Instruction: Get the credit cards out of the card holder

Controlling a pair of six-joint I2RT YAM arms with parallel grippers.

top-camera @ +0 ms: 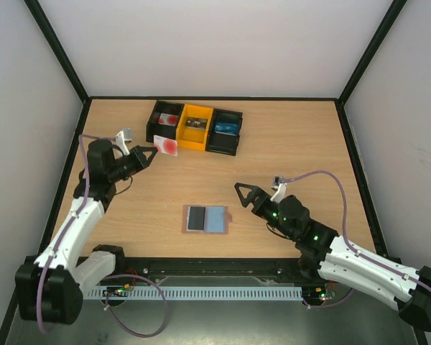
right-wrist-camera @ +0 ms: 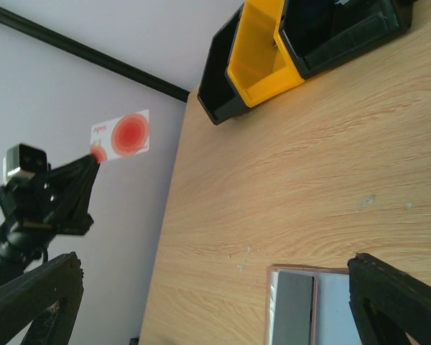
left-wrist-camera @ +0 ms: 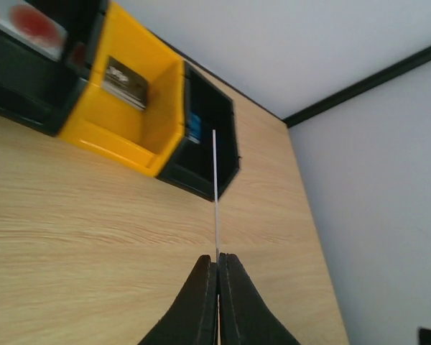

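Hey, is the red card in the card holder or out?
Out: the left gripper pinches the red card aloft, well apart from the card holder.

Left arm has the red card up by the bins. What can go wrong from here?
1. The left gripper pinches the red card by one edge only; it may slip or twist.
2. Card hangs near the leftmost black bin's front rim; releasing now could miss.
3. The open right gripper sits beside the card holder and may nudge it.

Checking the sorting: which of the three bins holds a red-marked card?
The black bin at the row's left end, nearest the left gripper; the orange bin holds something dark, the right black bin something blue.
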